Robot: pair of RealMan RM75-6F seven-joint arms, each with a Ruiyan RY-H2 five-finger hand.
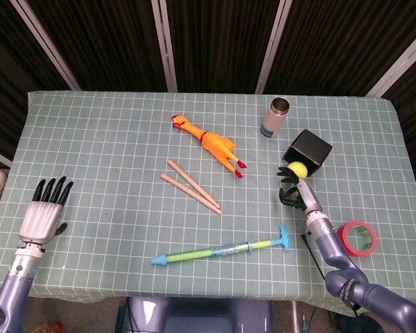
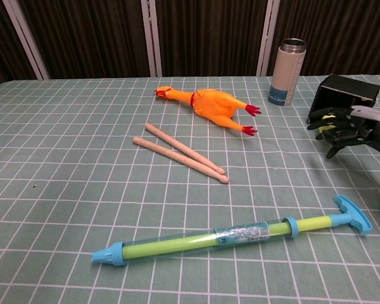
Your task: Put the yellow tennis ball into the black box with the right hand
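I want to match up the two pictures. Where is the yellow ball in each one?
Head view: the ball is right of centre, pushed by the right hand, just below the black box.
Chest view: the ball is at the right edge, mostly hidden by the fingers, in front of the box.
Shared landmark: the bottle left of the box.

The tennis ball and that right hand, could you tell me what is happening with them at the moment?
The right hand pushes the yellow tennis ball with its fingers, right beside the black box but not yet in it. The left hand rests open on the green checked table, holding nothing. A rubber chicken, two wooden sticks and a water bottle lie untouched.
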